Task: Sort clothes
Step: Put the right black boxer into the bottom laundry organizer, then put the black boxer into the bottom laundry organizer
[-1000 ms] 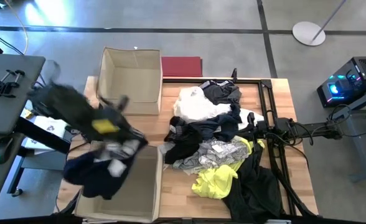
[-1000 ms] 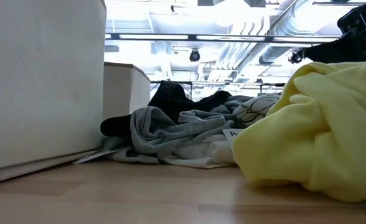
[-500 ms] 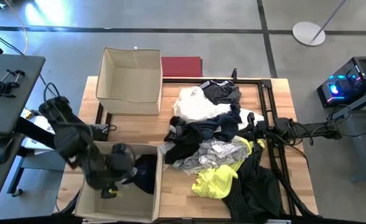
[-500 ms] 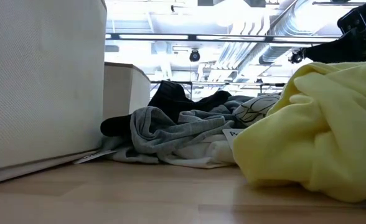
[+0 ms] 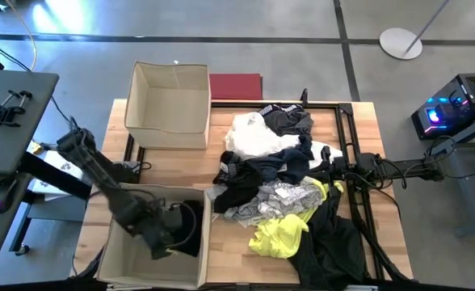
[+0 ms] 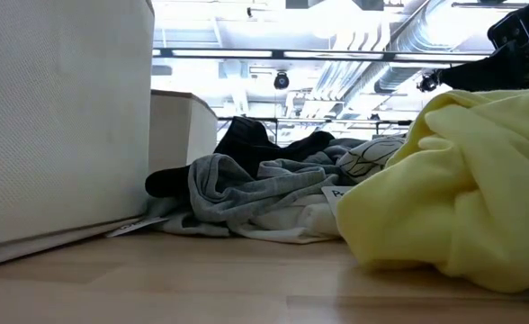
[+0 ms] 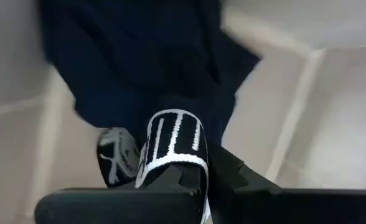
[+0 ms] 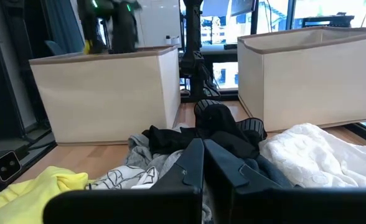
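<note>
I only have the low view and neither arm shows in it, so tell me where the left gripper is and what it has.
Observer: The left gripper is down inside the near beige box, on its side toward the pile.
Operator: Report its grip.
Observer: Its jaws are shut on a dark navy garment with a black-and-white striped band.
Operator: Now the right arm.
Observer: The right gripper waits shut, low over the clothes pile, facing both boxes.
</note>
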Action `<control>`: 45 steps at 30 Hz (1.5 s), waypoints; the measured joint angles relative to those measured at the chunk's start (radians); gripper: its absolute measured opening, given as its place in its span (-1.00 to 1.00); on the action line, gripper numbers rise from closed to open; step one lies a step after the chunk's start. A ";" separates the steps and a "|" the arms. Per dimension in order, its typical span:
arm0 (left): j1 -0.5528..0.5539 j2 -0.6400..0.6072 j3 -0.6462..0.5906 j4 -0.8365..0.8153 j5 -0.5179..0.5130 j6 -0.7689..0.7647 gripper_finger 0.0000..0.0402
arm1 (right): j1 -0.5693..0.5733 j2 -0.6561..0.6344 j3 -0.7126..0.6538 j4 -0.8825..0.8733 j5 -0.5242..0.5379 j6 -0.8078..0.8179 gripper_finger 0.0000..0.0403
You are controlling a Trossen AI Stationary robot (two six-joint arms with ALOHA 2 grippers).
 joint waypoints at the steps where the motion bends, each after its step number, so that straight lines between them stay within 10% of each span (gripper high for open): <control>1: 0.012 0.000 -0.053 0.056 0.036 -0.016 -1.00 | 0.000 0.000 0.000 0.000 0.000 0.000 -1.00; 10: 0.076 -0.001 -0.336 0.244 0.247 -0.148 -0.92 | 0.000 0.000 0.000 0.000 0.000 0.000 -1.00; 25: 0.217 -0.289 -0.196 0.205 0.532 -0.177 -0.25 | 0.000 0.000 0.000 0.000 0.000 0.000 -1.00; 31: 0.217 -0.339 -0.013 0.173 0.382 -0.031 -0.27 | 0.000 0.000 0.000 0.000 0.000 0.000 -1.00; 39: 0.288 -0.286 0.164 0.511 -0.112 0.746 -0.37 | 0.000 0.000 0.000 0.000 0.000 0.000 -1.00; 45: 0.507 -0.153 0.234 0.594 -0.091 0.990 -0.38 | 0.000 0.000 0.000 0.000 0.000 0.000 -1.00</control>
